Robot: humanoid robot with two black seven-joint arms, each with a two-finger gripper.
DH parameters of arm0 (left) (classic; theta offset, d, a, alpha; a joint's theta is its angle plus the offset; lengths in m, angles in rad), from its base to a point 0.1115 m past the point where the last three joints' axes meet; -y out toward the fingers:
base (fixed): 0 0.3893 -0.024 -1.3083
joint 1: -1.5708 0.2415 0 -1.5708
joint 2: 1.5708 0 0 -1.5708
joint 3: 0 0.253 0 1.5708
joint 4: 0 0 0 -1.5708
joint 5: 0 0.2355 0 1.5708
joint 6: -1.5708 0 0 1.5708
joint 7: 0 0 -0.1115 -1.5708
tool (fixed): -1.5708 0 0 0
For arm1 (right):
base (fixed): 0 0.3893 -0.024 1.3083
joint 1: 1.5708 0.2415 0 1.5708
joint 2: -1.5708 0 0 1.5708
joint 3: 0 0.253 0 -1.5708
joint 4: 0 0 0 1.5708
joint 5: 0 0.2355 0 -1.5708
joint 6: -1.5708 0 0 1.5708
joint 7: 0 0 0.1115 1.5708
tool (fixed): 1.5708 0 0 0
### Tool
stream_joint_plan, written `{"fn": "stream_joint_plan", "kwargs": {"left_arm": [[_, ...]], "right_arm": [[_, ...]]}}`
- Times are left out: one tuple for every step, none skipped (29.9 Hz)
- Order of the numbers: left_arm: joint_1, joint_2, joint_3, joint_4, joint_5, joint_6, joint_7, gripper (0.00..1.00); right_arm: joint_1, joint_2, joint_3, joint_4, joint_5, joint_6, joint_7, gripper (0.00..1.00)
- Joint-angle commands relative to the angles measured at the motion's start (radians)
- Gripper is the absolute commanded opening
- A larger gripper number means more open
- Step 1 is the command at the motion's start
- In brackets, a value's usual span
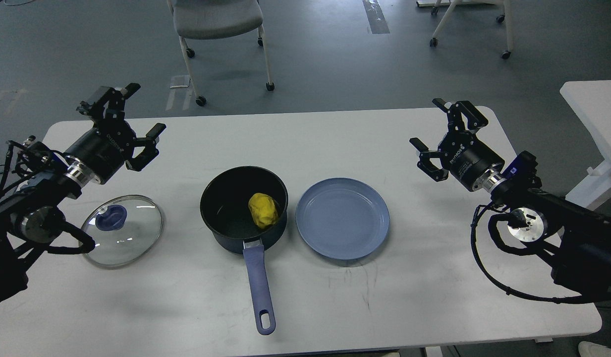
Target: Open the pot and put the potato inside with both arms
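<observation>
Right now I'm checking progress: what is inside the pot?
The potato lies in the open pot, toward its right side. The pot floor beneath the potato is hidden.

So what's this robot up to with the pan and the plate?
Right now nothing is being held. The potato sits inside the open pot in the middle of the table. The glass lid lies flat on the table to the pot's left, and an empty blue plate lies to its right. The left gripper and right gripper both hang above the table, off to the sides, jaws open and empty. The job looks done.
</observation>
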Motion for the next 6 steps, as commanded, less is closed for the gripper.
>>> {"fn": "stream_joint_plan", "kwargs": {"left_arm": [[0.003,0.000,0.000,0.000,0.000,0.000,-0.001,0.98],[0.003,0.000,0.000,0.000,0.000,0.000,-0.001,0.98],[0.003,0.000,0.000,0.000,0.000,0.000,-0.001,0.98],[0.006,-0.003,0.000,0.000,0.000,0.000,-0.001,0.98],[0.009,-0.006,0.000,0.000,0.000,0.000,-0.001,0.98],[0.010,-0.008,0.000,0.000,0.000,0.000,-0.001,0.98]], "right_arm": [[-0.019,-0.002,0.019,0.001,0.000,-0.001,0.000,1.00],[-0.021,-0.003,0.023,0.003,0.000,-0.001,0.000,1.00],[-0.028,-0.006,0.026,0.003,0.000,-0.001,0.000,1.00],[-0.031,-0.006,0.026,0.001,0.000,-0.001,0.000,1.00],[-0.033,-0.006,0.026,0.003,0.000,-0.001,0.000,1.00],[-0.034,-0.008,0.026,0.004,0.000,0.001,0.000,1.00]]}}
